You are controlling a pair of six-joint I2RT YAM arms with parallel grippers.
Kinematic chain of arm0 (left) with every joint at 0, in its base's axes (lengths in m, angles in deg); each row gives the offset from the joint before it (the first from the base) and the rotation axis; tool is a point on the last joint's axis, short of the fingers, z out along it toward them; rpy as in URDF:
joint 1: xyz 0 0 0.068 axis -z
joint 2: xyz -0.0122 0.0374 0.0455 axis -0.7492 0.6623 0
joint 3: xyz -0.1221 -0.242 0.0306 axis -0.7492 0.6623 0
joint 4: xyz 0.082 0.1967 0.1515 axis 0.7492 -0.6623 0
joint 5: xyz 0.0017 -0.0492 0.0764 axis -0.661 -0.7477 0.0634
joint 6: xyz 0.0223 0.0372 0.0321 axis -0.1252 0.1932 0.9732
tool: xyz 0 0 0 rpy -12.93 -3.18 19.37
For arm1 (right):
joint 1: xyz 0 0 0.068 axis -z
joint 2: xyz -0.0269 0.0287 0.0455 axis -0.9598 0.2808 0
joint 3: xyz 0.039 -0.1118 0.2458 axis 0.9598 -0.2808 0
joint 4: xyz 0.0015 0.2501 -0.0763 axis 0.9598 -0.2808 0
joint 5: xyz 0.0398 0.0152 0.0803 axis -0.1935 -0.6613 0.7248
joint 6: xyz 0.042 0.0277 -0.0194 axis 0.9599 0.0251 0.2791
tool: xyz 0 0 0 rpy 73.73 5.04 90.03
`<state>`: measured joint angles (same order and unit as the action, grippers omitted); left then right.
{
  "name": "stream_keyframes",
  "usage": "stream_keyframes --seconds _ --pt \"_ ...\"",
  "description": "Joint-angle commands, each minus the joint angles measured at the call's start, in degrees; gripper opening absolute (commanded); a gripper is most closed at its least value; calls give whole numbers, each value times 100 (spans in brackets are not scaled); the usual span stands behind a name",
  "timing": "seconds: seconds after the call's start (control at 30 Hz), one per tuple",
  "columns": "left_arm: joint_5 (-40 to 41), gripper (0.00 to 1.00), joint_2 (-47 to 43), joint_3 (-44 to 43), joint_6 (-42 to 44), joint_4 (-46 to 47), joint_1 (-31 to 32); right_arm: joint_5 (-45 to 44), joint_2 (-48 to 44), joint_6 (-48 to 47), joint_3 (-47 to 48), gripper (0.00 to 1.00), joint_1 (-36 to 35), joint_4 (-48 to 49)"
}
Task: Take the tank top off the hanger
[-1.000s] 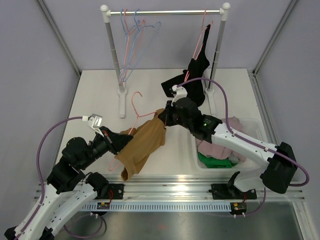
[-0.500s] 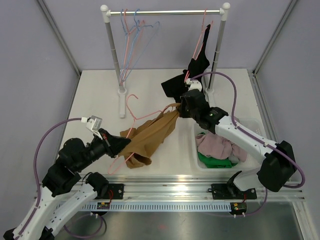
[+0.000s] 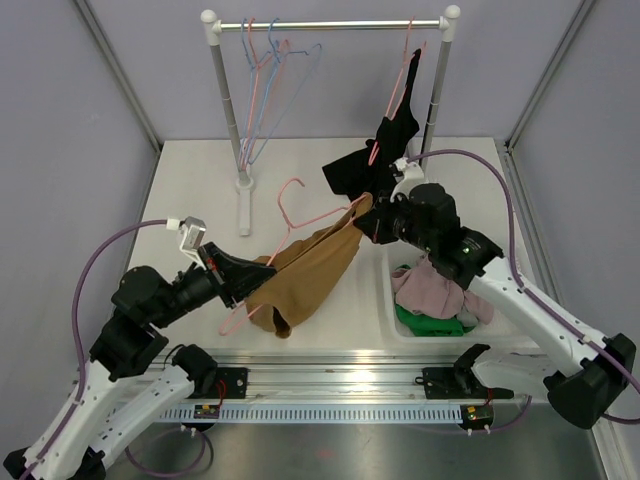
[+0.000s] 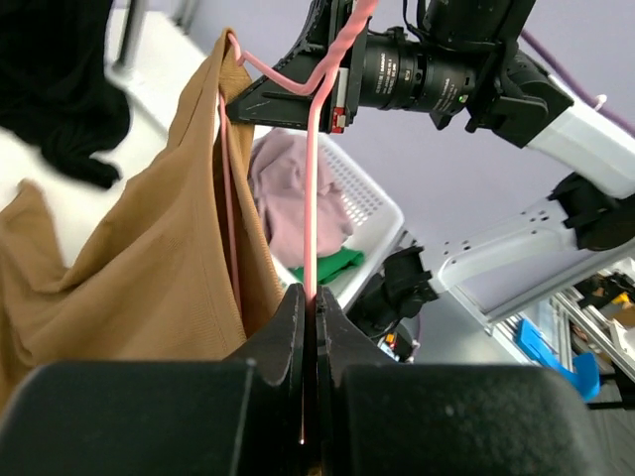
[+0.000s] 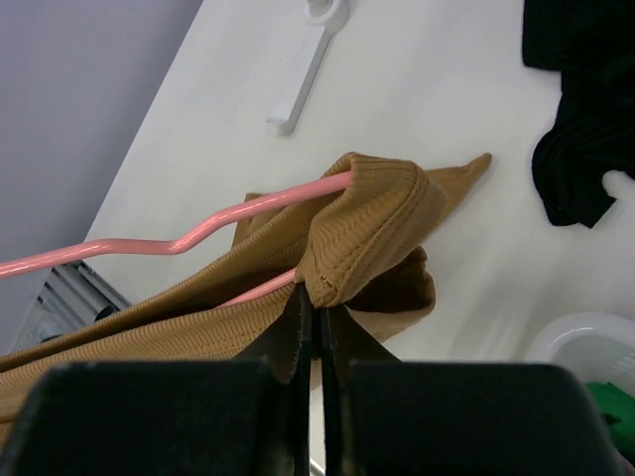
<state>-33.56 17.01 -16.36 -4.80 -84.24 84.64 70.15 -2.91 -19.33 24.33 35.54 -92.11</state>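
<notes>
While the tank top (image 3: 305,275) hangs stretched between both arms over the table (image 3: 190,190), top view hides both grips. Left wrist: left fingers (image 4: 310,302) clenched on the hanger (image 4: 314,169) wire. Right wrist: right fingers (image 5: 317,302) pinching the strap, which loops the hanger end. I reckon a sideways pull snags there and yanks the wire loose.

The tank top (image 3: 310,270) on its hanger (image 3: 290,195) spans mid-table between the left gripper (image 3: 255,275) and the right gripper (image 3: 368,222). Behind stands the rack (image 3: 340,24), spare hangers (image 3: 262,60) at its left, another garment (image 3: 395,140) at its right. A basket (image 3: 500,243) of clothes sits right of the tank top
</notes>
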Motion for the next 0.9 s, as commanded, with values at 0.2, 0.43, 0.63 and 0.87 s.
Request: stream_keyframes --seconds 0.2,0.43,0.63,0.87 --pt "572 0 227 -737 518 -410 18 -2127 -338 -254 313 0 413 -1014" --pt "-252 0 -256 -447 545 -1061 18 -2155 347 -342 427 0 572 -979" --pt "245 0 -353 -799 730 -1538 18 -927 515 -62 129 0 581 -454" --pt "379 0 -161 -386 500 1000 18 2523 -731 651 -935 0 581 910"
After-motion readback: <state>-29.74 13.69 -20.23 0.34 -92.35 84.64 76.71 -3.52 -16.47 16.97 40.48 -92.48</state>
